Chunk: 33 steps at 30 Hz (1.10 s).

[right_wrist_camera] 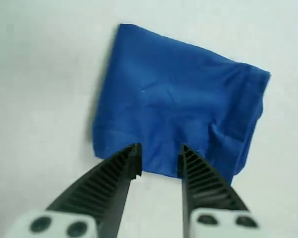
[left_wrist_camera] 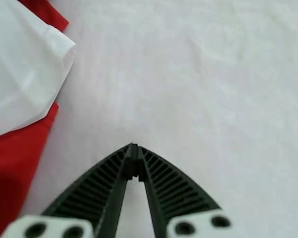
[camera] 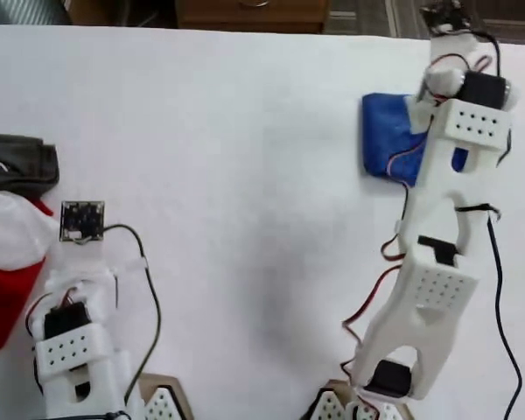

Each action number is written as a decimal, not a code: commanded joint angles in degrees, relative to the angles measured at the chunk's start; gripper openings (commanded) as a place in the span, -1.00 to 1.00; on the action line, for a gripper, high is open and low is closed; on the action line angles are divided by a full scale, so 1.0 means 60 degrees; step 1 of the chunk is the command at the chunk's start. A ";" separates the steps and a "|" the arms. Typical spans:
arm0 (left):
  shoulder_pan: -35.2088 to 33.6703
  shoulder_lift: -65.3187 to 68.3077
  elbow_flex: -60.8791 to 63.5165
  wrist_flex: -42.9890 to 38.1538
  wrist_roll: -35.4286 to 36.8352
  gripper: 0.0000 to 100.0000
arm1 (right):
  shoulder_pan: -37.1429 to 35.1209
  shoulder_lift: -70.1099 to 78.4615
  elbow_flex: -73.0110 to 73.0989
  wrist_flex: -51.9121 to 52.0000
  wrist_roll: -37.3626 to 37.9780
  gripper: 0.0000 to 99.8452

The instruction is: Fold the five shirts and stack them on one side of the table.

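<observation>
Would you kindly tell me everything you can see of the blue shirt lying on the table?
The blue shirt is plain, deep blue cloth folded into a compact, roughly rectangular bundle, with soft creases and one thicker, rumpled edge. It lies flat on the white table, on the far right side in the high view, where the right arm hides part of it. The right gripper hangs open over one edge. Whether it touches the cloth cannot be told.

A white-covered table [camera: 245, 175] stands before a wooden cabinet [camera: 249, 13].
</observation>
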 commanded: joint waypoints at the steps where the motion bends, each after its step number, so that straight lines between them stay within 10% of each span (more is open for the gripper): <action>1: 0.0088 -0.0132 -0.0022 -0.0161 0.0044 -0.95 | -0.0916 -0.1575 -0.0454 0.1018 -0.0029 -0.76; 10: 0.0088 -0.0132 -0.0022 -0.0161 0.0044 -0.95 | -0.1971 -0.4579 0.1333 0.1648 -0.0132 -0.76; 18: 0.0088 -0.0132 -0.0022 -0.0161 0.0044 -0.95 | -0.2044 -0.8799 0.7810 0.1473 -0.0879 -0.76; 33: 0.0088 -0.0132 -0.0051 -0.0132 0.0044 -0.94 | -0.2630 -1.3956 2.1377 -0.7333 -0.1245 -0.75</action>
